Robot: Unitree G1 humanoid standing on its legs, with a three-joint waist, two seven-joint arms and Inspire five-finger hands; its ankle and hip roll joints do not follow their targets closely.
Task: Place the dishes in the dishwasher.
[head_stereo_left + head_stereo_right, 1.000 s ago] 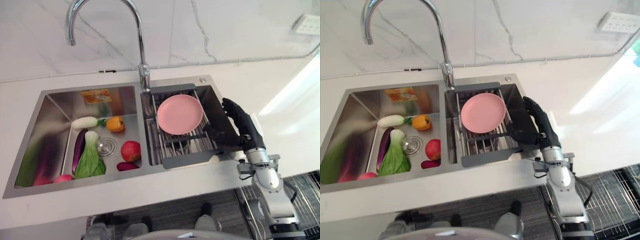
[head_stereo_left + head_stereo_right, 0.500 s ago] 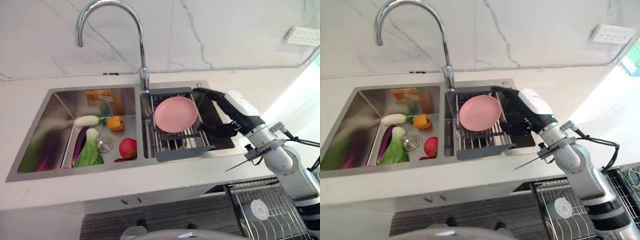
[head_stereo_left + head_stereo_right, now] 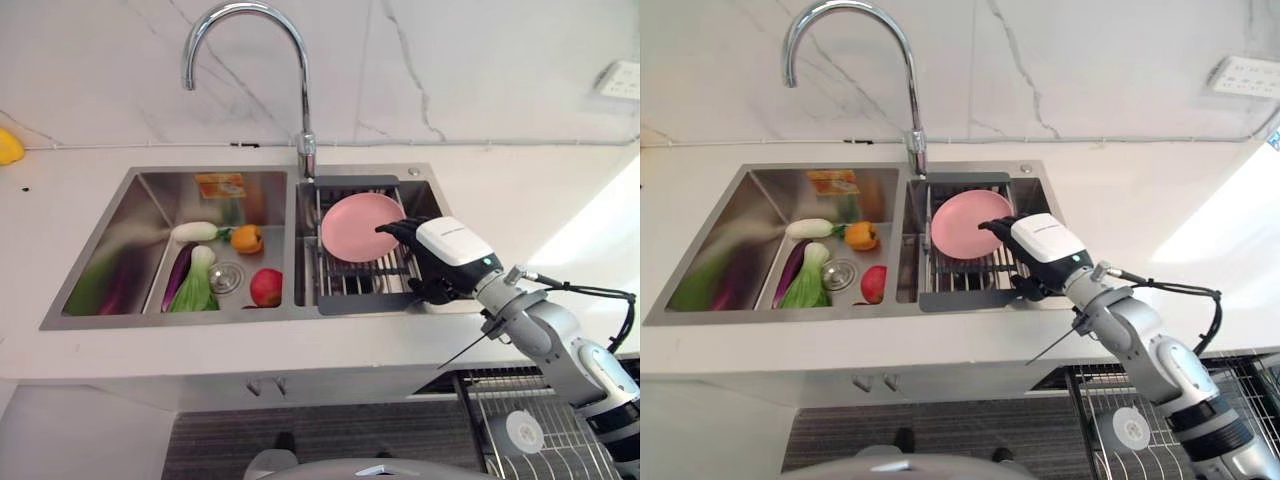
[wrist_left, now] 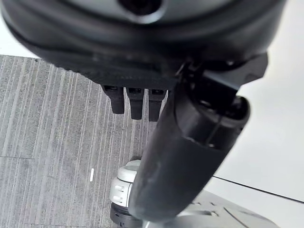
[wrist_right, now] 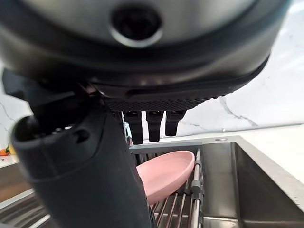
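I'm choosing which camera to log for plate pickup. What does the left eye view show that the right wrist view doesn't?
Left eye view alone: the left sink basin's produce, such as the red apple and purple eggplant, plus the chrome gooseneck faucet.

Right wrist view alone: the right hand from close up, fingers straight above the plate's rim, not touching.

Both: the round pink plate on the metal drying rack.

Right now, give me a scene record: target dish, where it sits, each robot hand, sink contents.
target: pink plate
location: on the wire rack over the sink's right basin
right robot hand: open, fingers at the plate's right edge, not gripping
left robot hand: open, idle, above the floor
left basin: eggplant, bok choy, white radish, orange pepper, red apple
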